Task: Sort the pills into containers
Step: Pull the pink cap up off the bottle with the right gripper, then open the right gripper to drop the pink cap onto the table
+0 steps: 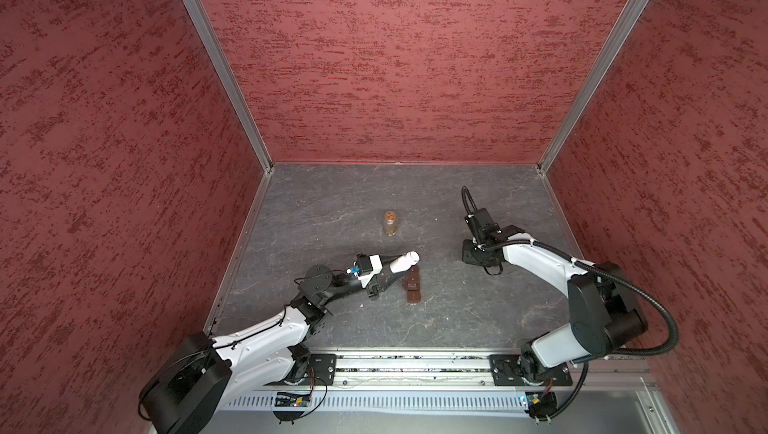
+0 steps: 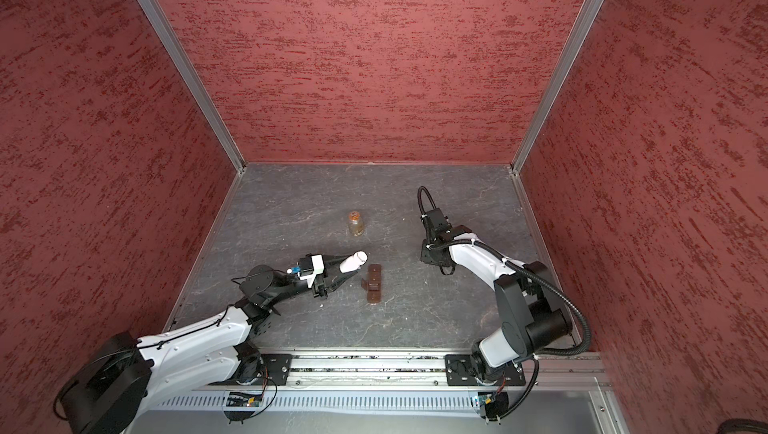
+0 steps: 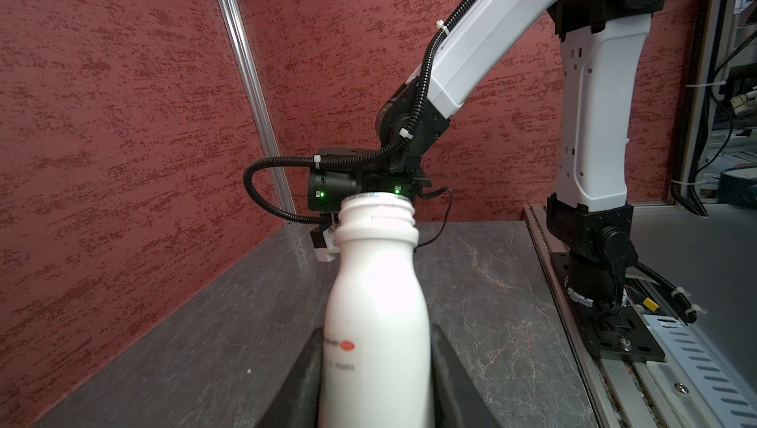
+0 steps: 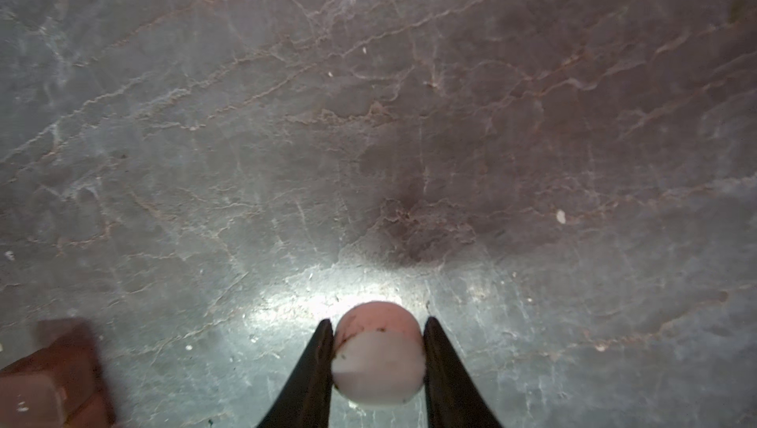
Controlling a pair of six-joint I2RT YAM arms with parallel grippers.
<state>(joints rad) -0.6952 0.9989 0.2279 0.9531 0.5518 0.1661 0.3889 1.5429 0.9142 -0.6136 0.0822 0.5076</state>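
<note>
Beside the left claw [image 1: 396,268], containers [image 1: 412,285].

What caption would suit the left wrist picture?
Left gripper holds an uncapped white bottle, facing the right arm.

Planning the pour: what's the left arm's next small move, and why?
Probably tip the white plastic bottle mouth-down over the long brown compartment box: the left gripper holds it uncapped, nearly level, by the box's far end; the right gripper holds a round whitish cap.
</note>
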